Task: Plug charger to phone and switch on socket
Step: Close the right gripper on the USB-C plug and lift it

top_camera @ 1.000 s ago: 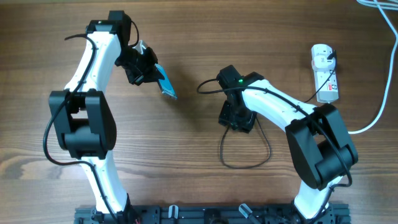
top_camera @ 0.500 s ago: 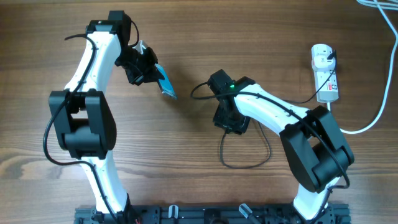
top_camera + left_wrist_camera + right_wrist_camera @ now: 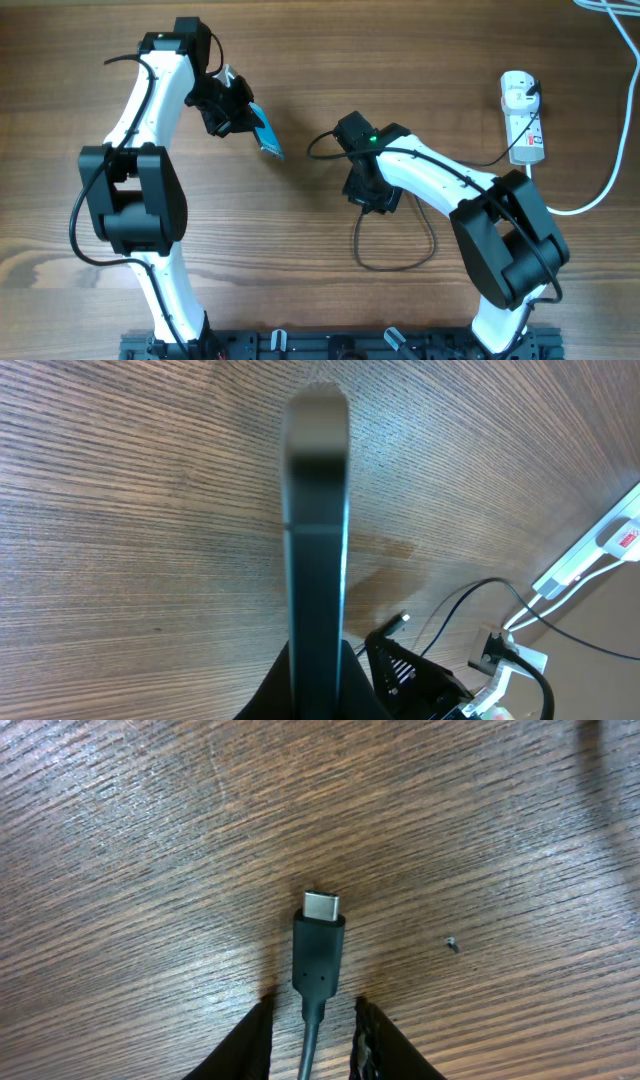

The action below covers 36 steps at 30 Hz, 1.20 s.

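Observation:
My left gripper [image 3: 240, 115] is shut on the phone [image 3: 266, 132], holding it tilted above the table with its teal screen showing. In the left wrist view the phone [image 3: 318, 530] stands edge-on between the fingers [image 3: 316, 685]. My right gripper [image 3: 368, 192] is low over the table. In the right wrist view its fingers [image 3: 314, 1038] are apart on either side of the charger's thin black cable, with gaps on both sides. The charger's plug connector [image 3: 320, 942] lies on the wood just ahead of them. The charger's cable loops [image 3: 396, 262] toward the front. The socket [image 3: 522, 122] lies at the far right.
A thicker white cable [image 3: 612, 170] runs down the right edge of the table beside the socket. A black plug sits in the socket's far end. The socket also shows in the left wrist view [image 3: 618, 540], beyond the right arm [image 3: 415, 670].
My right gripper has shifted a little to the left, toward the phone, then held still. The left arm and the phone have not moved.

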Each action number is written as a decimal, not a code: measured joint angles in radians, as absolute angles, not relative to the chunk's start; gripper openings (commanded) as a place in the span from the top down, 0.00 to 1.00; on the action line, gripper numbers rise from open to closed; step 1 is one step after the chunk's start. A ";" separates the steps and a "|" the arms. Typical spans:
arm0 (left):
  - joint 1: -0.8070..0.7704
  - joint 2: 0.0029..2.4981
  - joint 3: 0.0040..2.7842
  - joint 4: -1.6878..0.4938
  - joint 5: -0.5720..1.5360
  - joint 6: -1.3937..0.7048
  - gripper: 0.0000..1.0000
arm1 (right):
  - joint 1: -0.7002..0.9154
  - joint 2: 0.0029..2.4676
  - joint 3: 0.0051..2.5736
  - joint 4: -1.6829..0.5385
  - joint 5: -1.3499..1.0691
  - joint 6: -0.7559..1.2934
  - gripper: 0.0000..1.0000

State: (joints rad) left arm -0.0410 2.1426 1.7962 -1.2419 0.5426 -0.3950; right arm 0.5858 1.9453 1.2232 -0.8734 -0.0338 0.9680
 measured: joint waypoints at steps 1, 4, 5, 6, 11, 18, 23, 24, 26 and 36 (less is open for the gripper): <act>-0.041 2.143 1.796 -1.242 0.543 -0.395 0.96 | 0.586 1.945 1.223 -0.873 -0.032 0.968 0.73; -0.041 2.143 1.796 -1.242 0.543 -0.395 0.96 | 0.586 1.945 1.223 -0.873 -0.032 0.973 0.75; -0.041 2.143 1.796 -1.242 0.543 -0.395 0.96 | 0.586 1.945 1.223 -0.871 -0.032 0.976 0.75; -0.041 2.143 1.796 -1.242 0.543 -0.395 0.96 | 0.586 1.945 1.223 -0.869 -0.032 0.979 0.75; -0.041 2.143 1.796 -1.242 0.543 -0.395 0.96 | 0.586 1.945 1.223 -0.869 -0.020 0.984 0.76; -0.041 2.143 1.796 -1.242 0.543 -0.395 0.96 | 0.586 1.945 1.223 -0.859 -0.017 0.984 0.78; -0.041 2.143 1.796 -1.242 0.543 -0.395 0.96 | 0.586 1.945 1.223 -0.859 -0.017 0.984 0.81; -0.041 2.143 1.796 -1.242 0.543 -0.395 0.96 | 0.586 1.945 1.223 -0.859 -0.017 0.984 0.81; -0.041 2.143 1.796 -1.242 0.543 -0.395 0.96 | 0.586 1.945 1.223 -0.859 -0.017 0.984 0.83; -0.041 2.143 1.796 -1.242 0.543 -0.395 0.96 | 0.586 1.945 1.223 -0.866 0.002 0.984 0.84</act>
State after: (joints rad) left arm -0.0410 2.1426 1.7962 -1.2419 0.5426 -0.3950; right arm 0.5858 1.9453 1.2232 -0.8661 0.0017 0.9836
